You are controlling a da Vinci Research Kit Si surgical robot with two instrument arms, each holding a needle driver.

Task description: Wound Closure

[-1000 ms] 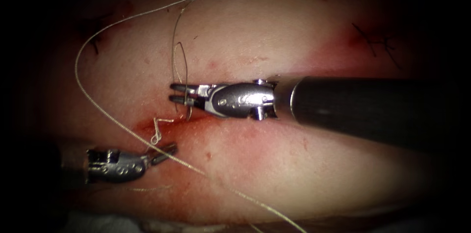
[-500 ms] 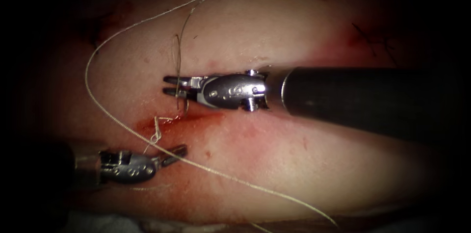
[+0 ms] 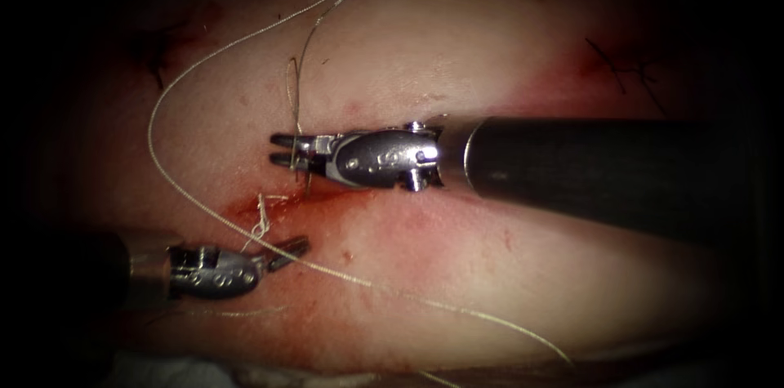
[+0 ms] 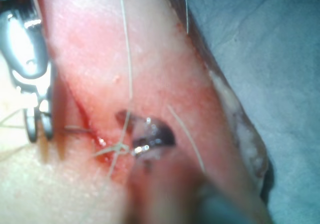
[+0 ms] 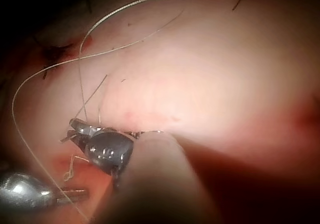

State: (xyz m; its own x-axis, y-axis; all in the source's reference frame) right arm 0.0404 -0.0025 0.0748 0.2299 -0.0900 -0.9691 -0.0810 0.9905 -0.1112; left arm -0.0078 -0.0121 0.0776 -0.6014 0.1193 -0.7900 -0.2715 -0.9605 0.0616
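Right pincer [image 3: 283,151] grips curved steel needle [image 3: 293,102] above tissue [image 3: 457,274].

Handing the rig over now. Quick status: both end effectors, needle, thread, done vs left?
Right end effector: jaws slightly apart around the curved needle, which stands up from them; whether they grip it is unclear. Its lower end is beside the cut, tissue entry unclear.
Left end effector: below the cut, jaws slightly open, not holding the short thread tail coming from the knot.
Thread: long loop over the tissue left of the needle, trailing to lower right.
Done: one knotted stitch at the cut's left end.
Left: the red, open cut right of the knot.
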